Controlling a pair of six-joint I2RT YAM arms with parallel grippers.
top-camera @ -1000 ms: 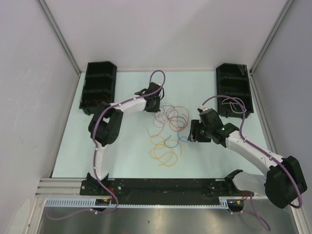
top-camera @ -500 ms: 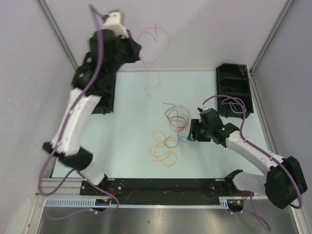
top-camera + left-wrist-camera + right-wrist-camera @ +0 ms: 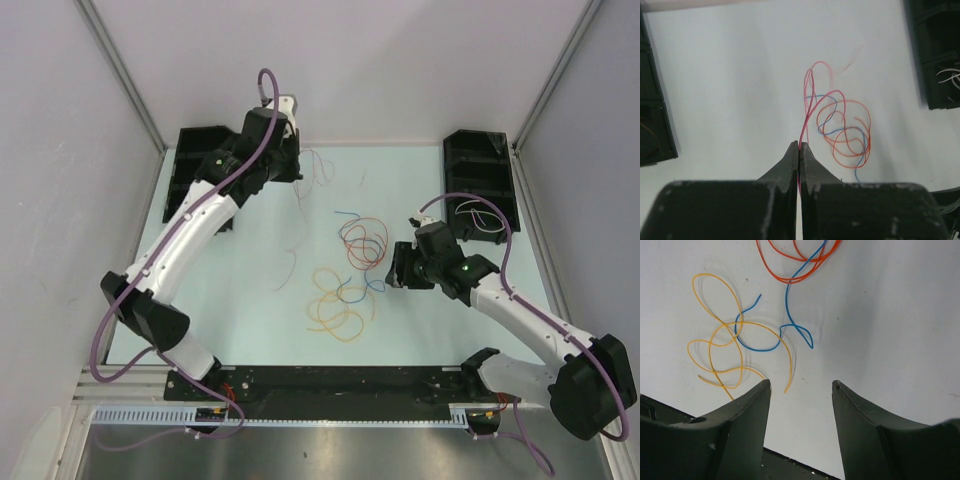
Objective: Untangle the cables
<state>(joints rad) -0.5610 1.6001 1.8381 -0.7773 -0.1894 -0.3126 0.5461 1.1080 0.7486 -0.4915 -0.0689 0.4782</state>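
While the left arm stretches over the table toward the left bin at the far corner, the right arm sits low at mid-right, with the right bin beyond it. Left gripper is clamped tight on one pink-red cable, pinched right at the tips. That cable's loops hang below the jaws and overlap the heap in the wrist view; hooked in or just lined up, cannot tell. Right gripper is spread apart, holding nothing, just beside the heap's right edge.

The cables lie mid-table in loose overlapping loops. Red loops are on the far side and the orange cable on the near side, with the blue cable threading between them.

Handling, judged:
- Very thin, light, limp wire with no stiffness.
- It will likely drag its neighbours wherever loops are hooked.
- It slips from a pinch easily, so grab near a free end or on a lone stretch, away from crossings.

Views:
- Left wrist shows the wire actually between the jaws, where the top view gives only faint strands there. It also shows white wires in the right bin.
- Right wrist shows orange crossing blue, and an orange free end near its left finger. That is smaller but still visible from the top view.
- Only the top view gives both arms and both bins together.
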